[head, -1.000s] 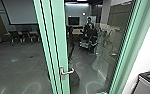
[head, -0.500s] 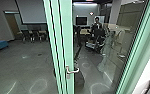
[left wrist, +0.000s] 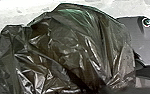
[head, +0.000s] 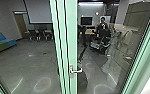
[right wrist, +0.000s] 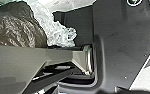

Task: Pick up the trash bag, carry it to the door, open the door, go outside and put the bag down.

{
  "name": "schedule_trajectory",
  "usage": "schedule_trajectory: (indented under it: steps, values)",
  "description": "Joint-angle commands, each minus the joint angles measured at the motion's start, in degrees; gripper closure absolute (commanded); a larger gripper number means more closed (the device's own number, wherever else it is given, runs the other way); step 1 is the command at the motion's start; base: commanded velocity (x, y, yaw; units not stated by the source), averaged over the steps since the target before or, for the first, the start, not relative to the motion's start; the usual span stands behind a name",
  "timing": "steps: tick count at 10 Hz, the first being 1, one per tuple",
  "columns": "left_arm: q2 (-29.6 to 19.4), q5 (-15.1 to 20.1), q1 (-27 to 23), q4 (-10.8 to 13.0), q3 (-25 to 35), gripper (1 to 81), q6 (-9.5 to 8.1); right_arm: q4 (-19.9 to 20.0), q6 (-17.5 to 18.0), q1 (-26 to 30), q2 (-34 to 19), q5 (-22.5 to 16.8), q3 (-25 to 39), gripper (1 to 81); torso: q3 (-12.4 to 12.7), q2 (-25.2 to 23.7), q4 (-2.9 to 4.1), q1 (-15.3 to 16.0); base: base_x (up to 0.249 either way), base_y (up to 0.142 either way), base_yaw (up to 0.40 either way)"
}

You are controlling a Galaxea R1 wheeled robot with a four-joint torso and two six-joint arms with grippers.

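Upright in the head view stands the door [head: 70,37], with green framing and glass; its silver lever handle [head: 76,71] sits on the central post. Whether the door is fully closed, I cannot tell. The dark, shiny trash bag [left wrist: 68,47] lies large and crumpled before my left wrist camera, its folds drawing together towards a dark area. In the right wrist view, a brownish part of the bag [right wrist: 16,27] shows beside crinkled clear plastic [right wrist: 59,35]. How the bag is held is hidden.
Through the glass, chairs [head: 41,35] stand near a wide white screen [head: 41,11]. A colourful sofa [head: 1,43] is at the left. A person [head: 103,23] shows in the right-hand pane, near dark equipment. Light rings and streaks mark the grey floor [head: 28,65].
My head camera has turned left, so the door post and handle appear further right and the whole sofa end has come into view. No separate movement of the door is evident.
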Motion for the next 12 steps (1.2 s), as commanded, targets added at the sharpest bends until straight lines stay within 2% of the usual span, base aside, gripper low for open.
schedule_trajectory:
  steps: [1, 12]
  values:
    - [-0.28, 2.96, -3.31, 0.81, -0.18, 81.1, 0.17, -0.43, -0.24, 2.07, 0.48, -2.88, 0.68, 1.0, 0.00, 0.00, 0.00, 0.00, 0.000, 0.000, 0.000]
    - [-0.20, 3.05, -3.66, -0.25, -0.44, 81.1, -0.18, -0.51, -0.24, 2.07, 0.48, -2.88, 0.68, 1.0, 0.00, 0.00, 0.00, 0.00, 0.000, 0.000, 0.000]
